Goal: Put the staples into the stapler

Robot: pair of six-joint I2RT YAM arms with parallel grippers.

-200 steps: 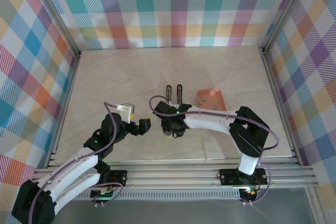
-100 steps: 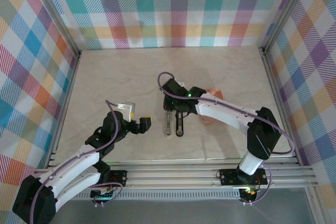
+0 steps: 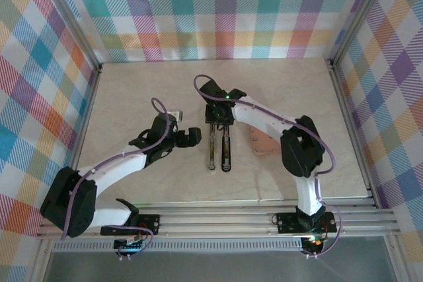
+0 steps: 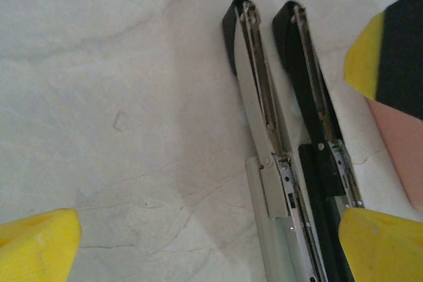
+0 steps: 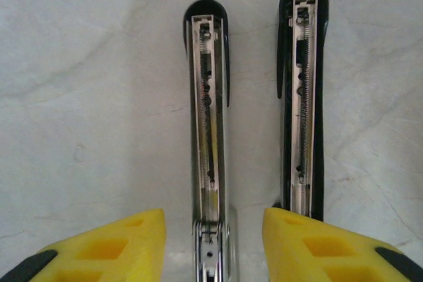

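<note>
Two staplers lie folded open near the middle of the table point(image 3: 132, 97), a little toward the near edge. They lie side by side with their insides facing up. In the right wrist view, the silver one point(image 5: 206, 130) shows a thin spring running down its track. The black one point(image 5: 301, 97) lies just beside it.

The right gripper point(image 5: 215, 246) has changed the most. A second ago it was over the near end of the staplers with its fingers almost pressed together. Now it hangs over the far end with its fingers spread. One finger is on each side of the silver stapler, and neither looks to be squeezing it. I think it has let go.

The left gripper point(image 3: 192, 137) has moved in too. It is now just beside the staplers on the left, and its fingers are spread as wide as before, holding nothing.

A pink-orange thing point(image 3: 264, 138) lies on the table by the right arm. I cannot tell if it holds the staples.

The staplers look open and ready, so I think fetching the staples comes next.
</note>
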